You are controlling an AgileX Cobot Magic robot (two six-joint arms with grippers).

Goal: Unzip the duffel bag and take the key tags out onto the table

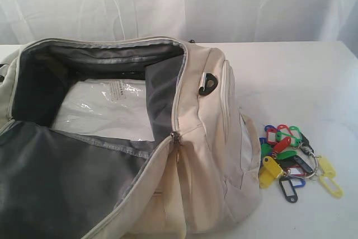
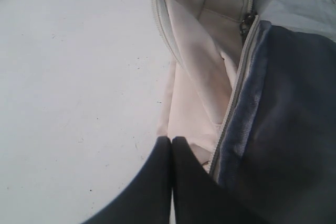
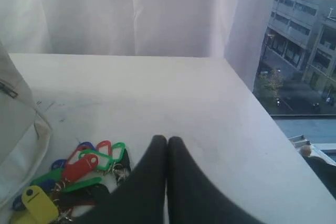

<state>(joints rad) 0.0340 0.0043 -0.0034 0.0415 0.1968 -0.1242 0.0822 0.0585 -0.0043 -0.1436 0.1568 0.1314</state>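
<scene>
Toward the right edge of the tabletop (image 1: 296, 76) we see key tags (image 1: 293, 158) just beside the unzipped bag (image 1: 207, 110); our left gripper (image 2: 171, 140) and right gripper (image 3: 167, 139) are closed, empty.

The white table (image 1: 302, 76) I work over carries two things: the cream duffel bag (image 1: 207, 138), lying unzipped with grey lining showing, and the key tags (image 1: 291, 158), bunched just beside it.

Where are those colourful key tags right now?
In the exterior view the key tags lie on the white table at the lower right, right beside the right end of the open duffel bag.
</scene>
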